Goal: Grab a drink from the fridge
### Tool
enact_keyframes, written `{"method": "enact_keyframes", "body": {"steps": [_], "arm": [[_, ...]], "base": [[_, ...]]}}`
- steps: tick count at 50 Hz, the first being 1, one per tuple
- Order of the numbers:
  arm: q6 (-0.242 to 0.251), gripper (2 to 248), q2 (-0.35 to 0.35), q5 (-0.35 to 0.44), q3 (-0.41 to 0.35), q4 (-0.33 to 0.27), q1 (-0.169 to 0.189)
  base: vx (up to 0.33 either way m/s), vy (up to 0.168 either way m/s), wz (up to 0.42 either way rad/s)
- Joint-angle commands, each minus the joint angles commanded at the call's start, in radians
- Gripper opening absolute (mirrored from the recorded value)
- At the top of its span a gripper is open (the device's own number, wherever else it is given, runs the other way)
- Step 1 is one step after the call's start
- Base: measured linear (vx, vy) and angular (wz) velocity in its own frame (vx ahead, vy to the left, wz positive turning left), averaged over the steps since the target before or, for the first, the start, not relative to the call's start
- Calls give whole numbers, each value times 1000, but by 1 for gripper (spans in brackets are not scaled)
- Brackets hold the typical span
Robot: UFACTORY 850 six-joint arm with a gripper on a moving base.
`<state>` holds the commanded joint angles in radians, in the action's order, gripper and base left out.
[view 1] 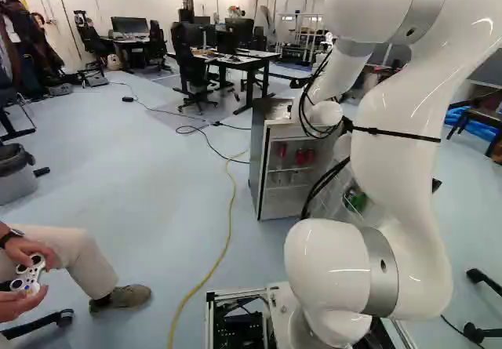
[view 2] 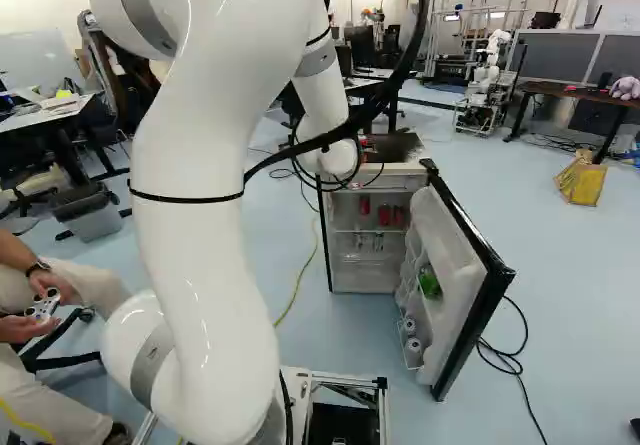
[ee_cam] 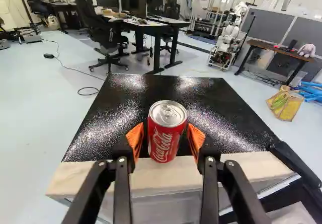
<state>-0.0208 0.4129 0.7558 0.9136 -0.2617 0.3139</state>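
At twelve o'clock from the base, the fridge [ee_cam: 216, 126] stood with its door [view 2: 460, 275] swung wide, opening out towards four o'clock. The red can [ee_cam: 167, 139] was upright at the near edge of the fridge's top, by the pale front strip [ee_cam: 246, 167]; whether its base bore on that surface or hung just above it, you could not be sure. More red cans [view 2: 384, 215] sat inside on a shelf.

Your tool [ee_cam: 166, 137] came in from six o'clock and straddled the can. You could not tell from the wrist view whether it was clamped on the can or merely stood around it with slight play.

That was the point to settle first. If the can was loose, your best course was to centre it between three and nine o'clock, then close slowly and evenly, so that it neither tipped nor skated off at six o'clock. With the grip sure, you needed a short lift straight up before drawing back towards six. If you meant to set it down instead, a little more room towards twelve o'clock looked wise before release. Either way, you had to keep your sweep clear of that door at four o'clock.
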Motion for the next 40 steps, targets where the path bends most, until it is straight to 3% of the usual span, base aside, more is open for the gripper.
{"method": "enact_keyframes", "body": {"steps": [1, 2, 6, 7, 12, 13, 17, 18, 40], "arm": [[0, 126, 0, 0, 0, 0, 0], [0, 160, 0, 0, 0, 0, 0], [0, 160, 0, 0, 0, 0, 0], [0, 195, 0, 0, 0, 0, 0], [0, 195, 0, 0, 0, 0, 0], [0, 232, 0, 0, 0, 0, 0], [0, 232, 0, 0, 0, 0, 0], [0, 247, 0, 0, 0, 0, 0], [0, 247, -33, 0, -42, 0, 3]], "base": [[0, 0, 0], [0, 0, 0], [0, 0, 0], [0, 0, 0], [0, 0, 0], [0, 0, 0], [0, 0, 0], [0, 0, 0], [0, 0, 0]]}}
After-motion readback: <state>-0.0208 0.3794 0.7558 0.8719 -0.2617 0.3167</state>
